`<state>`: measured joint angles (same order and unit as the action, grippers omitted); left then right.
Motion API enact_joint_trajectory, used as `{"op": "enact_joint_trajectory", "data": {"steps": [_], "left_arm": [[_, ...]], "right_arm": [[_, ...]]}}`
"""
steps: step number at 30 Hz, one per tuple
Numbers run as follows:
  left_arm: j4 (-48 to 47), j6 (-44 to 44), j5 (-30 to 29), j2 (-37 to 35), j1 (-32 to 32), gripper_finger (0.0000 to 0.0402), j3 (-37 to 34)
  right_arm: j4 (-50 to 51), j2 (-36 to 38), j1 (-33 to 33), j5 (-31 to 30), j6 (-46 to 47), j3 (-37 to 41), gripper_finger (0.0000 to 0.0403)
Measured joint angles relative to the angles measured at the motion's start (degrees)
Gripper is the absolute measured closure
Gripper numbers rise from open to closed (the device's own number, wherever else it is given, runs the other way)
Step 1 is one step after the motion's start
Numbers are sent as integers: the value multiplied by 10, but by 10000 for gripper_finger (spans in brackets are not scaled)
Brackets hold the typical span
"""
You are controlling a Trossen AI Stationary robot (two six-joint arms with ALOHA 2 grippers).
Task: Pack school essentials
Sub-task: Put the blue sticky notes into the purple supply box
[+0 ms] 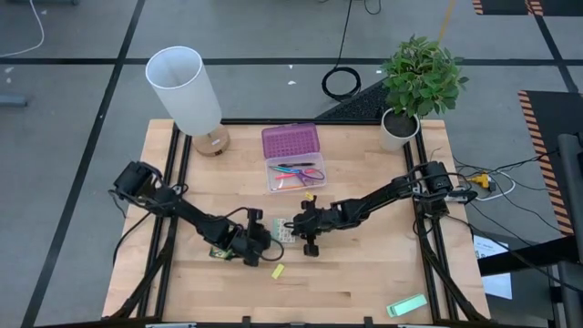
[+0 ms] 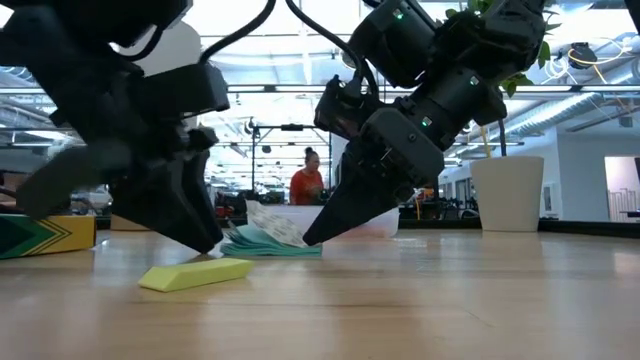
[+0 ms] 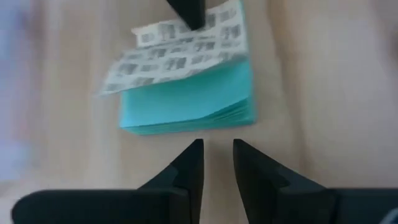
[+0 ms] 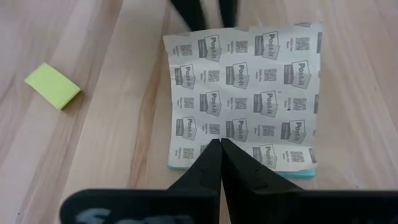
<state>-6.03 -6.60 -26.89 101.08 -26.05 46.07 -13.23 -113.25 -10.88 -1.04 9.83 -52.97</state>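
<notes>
While the teal sticky-note pad (image 4: pixel 245 99) lies flat on the wooden bench (image 1: pixel 364 282), both arms meet over it near the middle. Its printed paper cover curls up on one side. The right gripper (image 4: pixel 221 149) has its fingers pressed together at one edge of the pad, on the cover; it does not look like it has a real hold. The left gripper (image 3: pixel 217 152) is on the other side, just beside the pad, with its fingers a little apart and nothing between them.

Close by lies a tiny yellow block (image 1: pixel 278 271). A yellow-green crayon box (image 2: pixel 40 235) sits by the left arm. Farther back is the clear pencil case (image 1: pixel 293 176) with its purple lid (image 1: pixel 291 141) open. Purple-handled scissors (image 1: pixel 305 172) and some pencils are already inside.

So the packing is partly done, I think. The pad, the yellow block and the crayon box still wait to go in.

A pale green block (image 1: pixel 406 305) lies at the near edge. A lamp (image 1: pixel 187 91) and a potted plant (image 1: pixel 414 87) stand at the back.
</notes>
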Motion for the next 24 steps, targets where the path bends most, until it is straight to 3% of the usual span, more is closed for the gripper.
{"op": "enact_joint_trajectory", "data": {"steps": [3, 7, 14, 24], "left_arm": [[18, 97, -48, 1, -19, 299, -1], [34, 201, -90, 1, -43, 240, -1], [79, 353, -89, 8, -43, 135, 0], [116, 474, -48, 40, -16, 112, 2]], "right_arm": [[0, 0, 1, 10, -2, 0, 403], [0, 0, 1, 10, -3, 1, 403], [0, -1, 1, 11, -4, 1, 403], [-10, -1, 1, 13, -2, 2, 403]]}}
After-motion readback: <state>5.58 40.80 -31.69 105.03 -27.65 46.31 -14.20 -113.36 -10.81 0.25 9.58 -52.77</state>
